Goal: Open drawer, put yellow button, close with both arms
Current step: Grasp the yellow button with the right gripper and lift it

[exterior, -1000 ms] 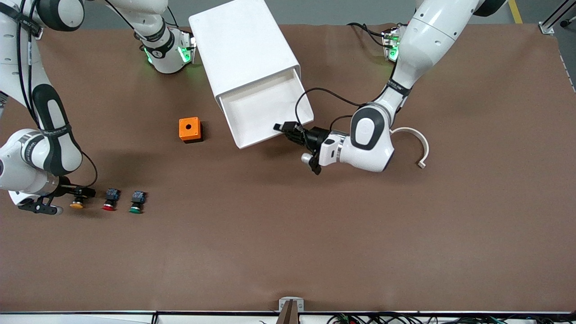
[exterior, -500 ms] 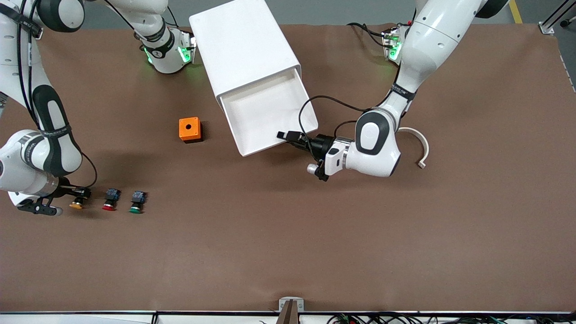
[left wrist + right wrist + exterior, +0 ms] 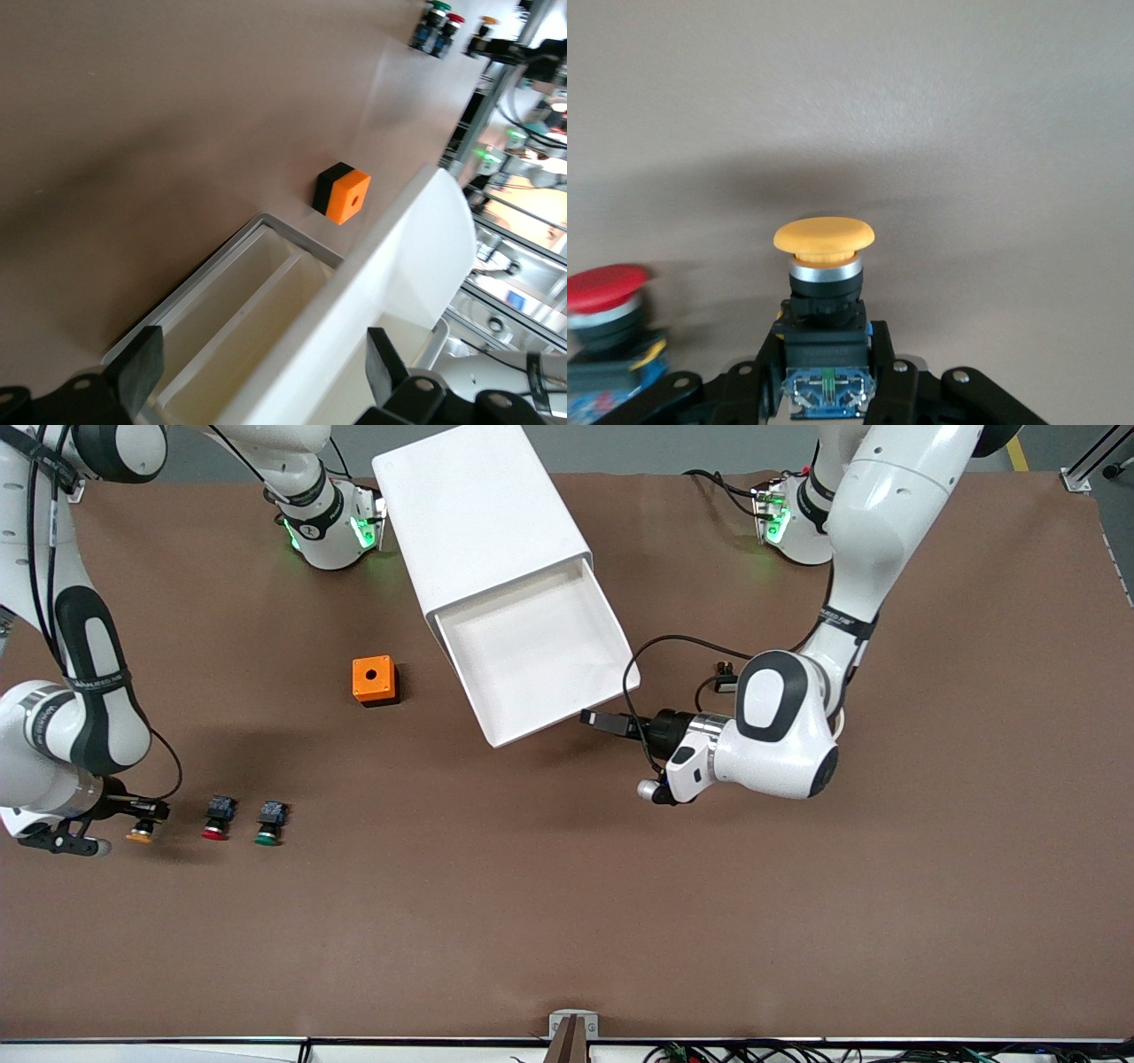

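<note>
The white cabinet lies on the brown table with its drawer pulled out and empty. My left gripper is at the drawer's front corner. In the left wrist view its fingers stand wide apart with the drawer's front wall between them. My right gripper is shut on the yellow button at the right arm's end of the table. The right wrist view shows the fingers clamped on its black and blue body, with the yellow cap pointing away from the gripper.
A red-capped button and a green-capped button stand beside the yellow one; the red one is close to my right gripper. An orange box with a round hole sits beside the drawer and shows in the left wrist view.
The drawer has slid farther out as my left gripper moved toward the front camera. My right gripper, with the yellow button, has shifted slightly away from the red button.
</note>
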Motion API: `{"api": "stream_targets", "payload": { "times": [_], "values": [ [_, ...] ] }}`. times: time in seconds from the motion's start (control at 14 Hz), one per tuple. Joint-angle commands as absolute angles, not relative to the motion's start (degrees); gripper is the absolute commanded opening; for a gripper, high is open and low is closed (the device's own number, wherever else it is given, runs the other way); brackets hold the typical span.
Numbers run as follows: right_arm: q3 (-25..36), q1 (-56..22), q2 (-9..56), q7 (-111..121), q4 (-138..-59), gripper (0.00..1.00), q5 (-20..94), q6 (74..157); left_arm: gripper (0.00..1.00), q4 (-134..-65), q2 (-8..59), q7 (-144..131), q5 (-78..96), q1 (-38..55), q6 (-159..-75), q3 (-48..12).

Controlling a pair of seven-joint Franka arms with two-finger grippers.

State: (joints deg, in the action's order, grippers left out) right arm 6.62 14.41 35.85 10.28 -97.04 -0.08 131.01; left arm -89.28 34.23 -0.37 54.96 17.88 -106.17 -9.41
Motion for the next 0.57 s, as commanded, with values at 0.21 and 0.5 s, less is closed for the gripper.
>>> {"api": "stream_targets", "payload": {
  "times": [0.21, 0.5],
  "values": [
    [6.7, 9.2, 20.9, -0.3, -97.2, 0.28, -0.8, 109.0, 1.00, -86.0, 30.9, -8.8, 40.0, 17.5, -102.7, -9.1],
    [6.6, 1.2, 14.0, -16.1, -93.7, 0.28, -2.5, 92.8, 1.00, -84.9, 29.8, -8.9, 33.4, 16.0, -102.7, -9.1]
  ]
}}
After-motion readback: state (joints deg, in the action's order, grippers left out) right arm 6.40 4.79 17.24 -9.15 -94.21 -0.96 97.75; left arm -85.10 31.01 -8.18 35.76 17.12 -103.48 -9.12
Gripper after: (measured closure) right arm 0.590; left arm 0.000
